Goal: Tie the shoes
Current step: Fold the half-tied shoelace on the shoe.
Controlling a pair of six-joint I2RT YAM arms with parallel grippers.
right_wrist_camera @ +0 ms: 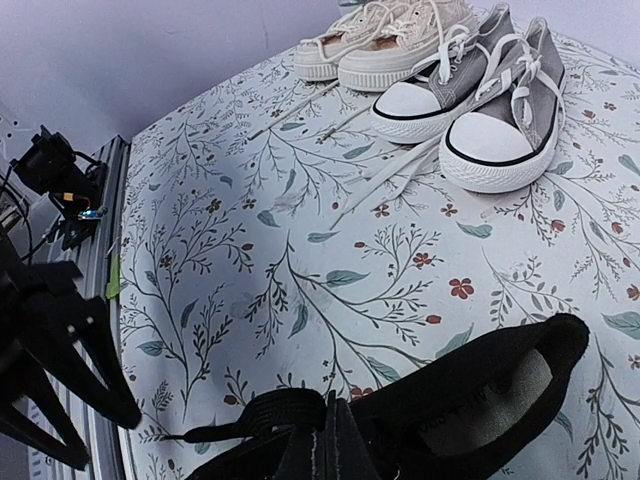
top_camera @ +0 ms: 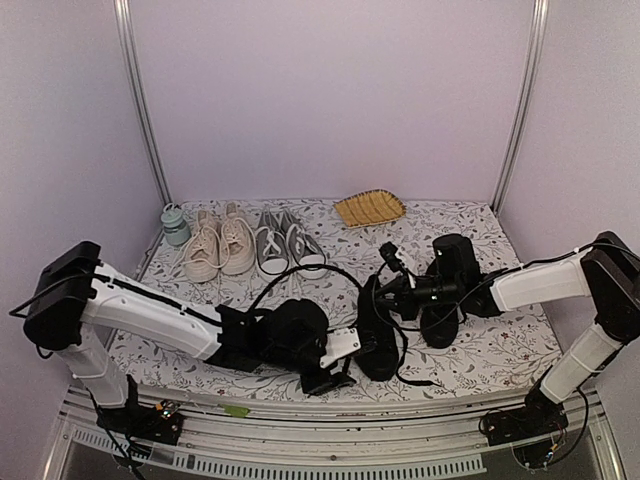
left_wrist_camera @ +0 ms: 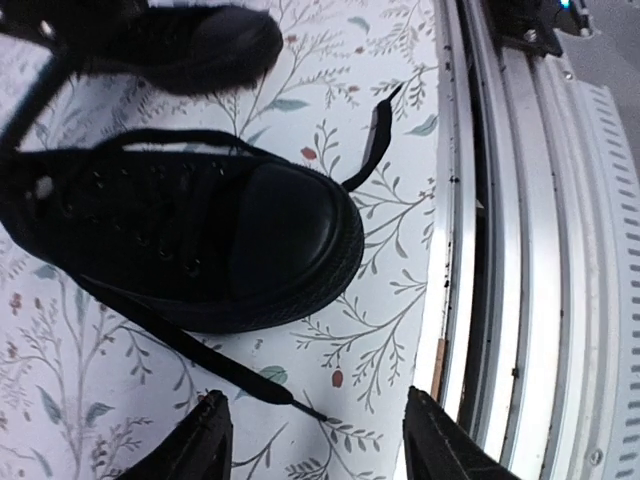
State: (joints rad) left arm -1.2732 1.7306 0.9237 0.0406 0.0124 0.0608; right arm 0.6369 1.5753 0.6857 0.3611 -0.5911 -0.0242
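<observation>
The shoes [top_camera: 378, 345] lie before the beige pair [top_camera: 220, 247] and grey pair [top_camera: 286, 243].

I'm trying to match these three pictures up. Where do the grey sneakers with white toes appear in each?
Top external: grey sneakers at the back, left of centre, just right of the beige pair.
Left wrist: not in it.
Right wrist: upper right, white toe caps facing the camera.
Shared landmark: the floral tablecloth, in all three views.
</observation>
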